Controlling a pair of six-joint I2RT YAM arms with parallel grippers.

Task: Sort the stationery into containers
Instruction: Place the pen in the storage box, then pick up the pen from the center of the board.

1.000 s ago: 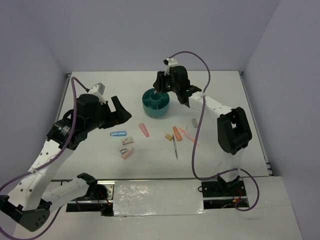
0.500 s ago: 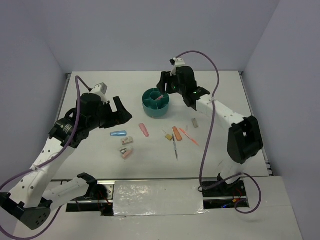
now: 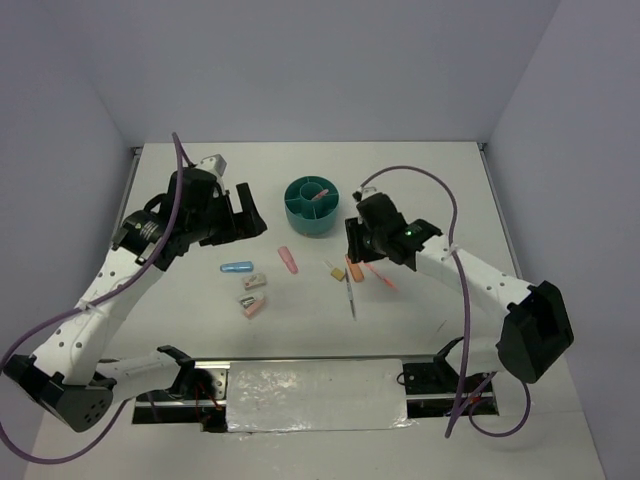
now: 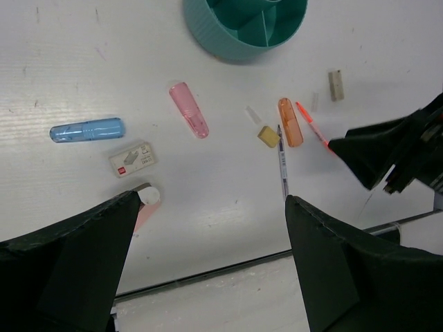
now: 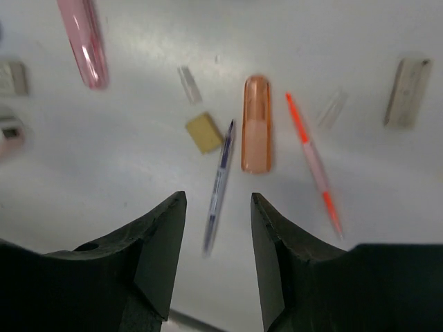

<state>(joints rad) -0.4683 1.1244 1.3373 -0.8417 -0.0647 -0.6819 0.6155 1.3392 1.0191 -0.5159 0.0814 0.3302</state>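
My right gripper (image 5: 218,200) hangs released, its matte black jaws apart. A slim purple pen (image 5: 219,181) runs into the gap between them, with a glossy, rounded orange capsule (image 5: 256,124) just ahead. My left gripper (image 4: 211,200) gapes wide, the ribbed teal tub (image 4: 235,45) well ahead of its jaws.
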